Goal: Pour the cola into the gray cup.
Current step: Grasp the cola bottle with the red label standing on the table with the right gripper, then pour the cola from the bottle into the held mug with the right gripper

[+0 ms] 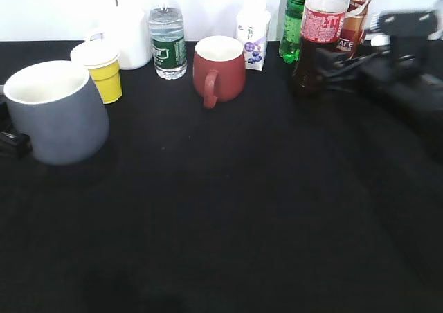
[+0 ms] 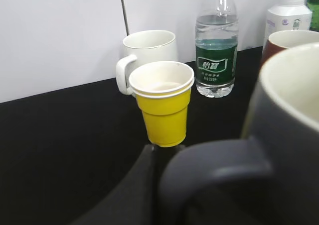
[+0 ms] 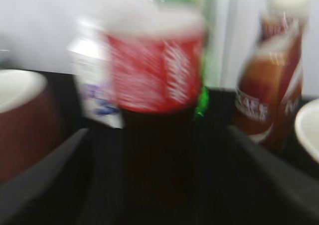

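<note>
Black cloth covers the whole bench [image 1: 228,216], so both dark claws kind of vanish into it. The gray cup [image 1: 55,112] is held up near the left edge, and the left claw [image 2: 164,185] has a finger poked through its handle [image 2: 214,165]. I'd guess that's to keep the cup up off the bench when liquid hits it. That claw is actually squeezing the handle, not only hooked into it.

Over on the right, the cola [image 1: 320,32] stands upright in the back row, with the green soda bottle [image 1: 296,15] right behind it and the brown coffee bottle [image 1: 354,22] just beside it. The right claw [image 3: 157,185] is spread wide, one finger on either side of the cola's dark lower body, not pinched on it yet as far as I can see. That wrist picture is smeared, so take it loosely. Going in low, under the red label, makes sense to me: steadier hold for tipping.

Cola and cup are well apart, with a dark red mug [image 1: 220,67], a water bottle [image 1: 167,39] and a yellow paper cup [image 1: 102,70] along the back between them. Cap's out of frame, so no clue if it's off.
</note>
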Available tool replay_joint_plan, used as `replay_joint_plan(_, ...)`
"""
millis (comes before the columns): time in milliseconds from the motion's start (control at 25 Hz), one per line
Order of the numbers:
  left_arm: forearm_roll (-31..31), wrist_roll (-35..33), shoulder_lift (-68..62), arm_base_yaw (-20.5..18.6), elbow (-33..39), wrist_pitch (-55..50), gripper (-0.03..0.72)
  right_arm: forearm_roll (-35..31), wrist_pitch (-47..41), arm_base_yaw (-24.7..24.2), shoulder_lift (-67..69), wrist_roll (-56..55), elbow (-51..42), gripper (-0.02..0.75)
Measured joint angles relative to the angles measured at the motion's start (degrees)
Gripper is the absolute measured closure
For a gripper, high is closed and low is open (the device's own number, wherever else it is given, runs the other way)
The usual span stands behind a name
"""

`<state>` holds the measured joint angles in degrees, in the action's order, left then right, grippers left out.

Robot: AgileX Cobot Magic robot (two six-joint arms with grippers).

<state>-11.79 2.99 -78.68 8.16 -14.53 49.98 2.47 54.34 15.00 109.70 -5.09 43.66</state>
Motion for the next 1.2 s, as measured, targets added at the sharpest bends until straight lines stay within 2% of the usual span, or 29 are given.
replay_joint_plan(240, -0.2, 0.1, 0.0, 0.0, 0.0, 0.3, 0.629, 1.5, 1.6, 0.0, 12.4, 0.0, 12.5, 0.083)
replay_joint_plan(440, -0.4, 0.1, 0.0, 0.0, 0.0, 0.3, 0.630, 2.7, 6.2, 0.1, 17.3, 0.0, 16.8, 0.230)
replay_joint_plan(600, -1.7, 0.1, 0.0, 0.0, 0.0, 0.3, 0.630, 4.2, 8.5, 0.1, 18.2, 0.0, 17.2, 0.346)
replay_joint_plan(720, -2.4, 0.1, 0.0, 0.0, 0.0, 0.3, 0.630, 8.0, 10.8, 0.1, 17.2, 0.1, 16.0, 0.363)
replay_joint_plan(840, -7.1, 0.7, 0.0, 0.0, 0.0, 0.3, 0.630, 12.0, 10.2, 0.1, 6.9, 0.1, 9.5, 0.364)
replay_joint_plan(920, -8.4, 2.3, 0.0, 0.7, 0.0, 0.4, 0.630, 17.0, 5.8, 2.1, -0.4, 0.1, 6.0, 0.365)
replay_joint_plan(1040, -9.0, 2.7, 0.0, 6.1, 0.0, 0.4, 0.630, 20.9, -1.8, 10.4, -6.0, 1.7, 5.3, 0.365)
replay_joint_plan(1120, -9.0, 2.7, 0.0, 8.4, 0.0, -0.3, 0.630, 21.3, -4.4, 15.5, -6.2, 7.1, 5.3, 0.365)
replay_joint_plan(1200, -9.1, 2.7, 0.0, 8.8, 0.0, -0.8, 0.631, 21.6, -5.8, 18.1, -6.2, 18.2, 5.3, 0.365)
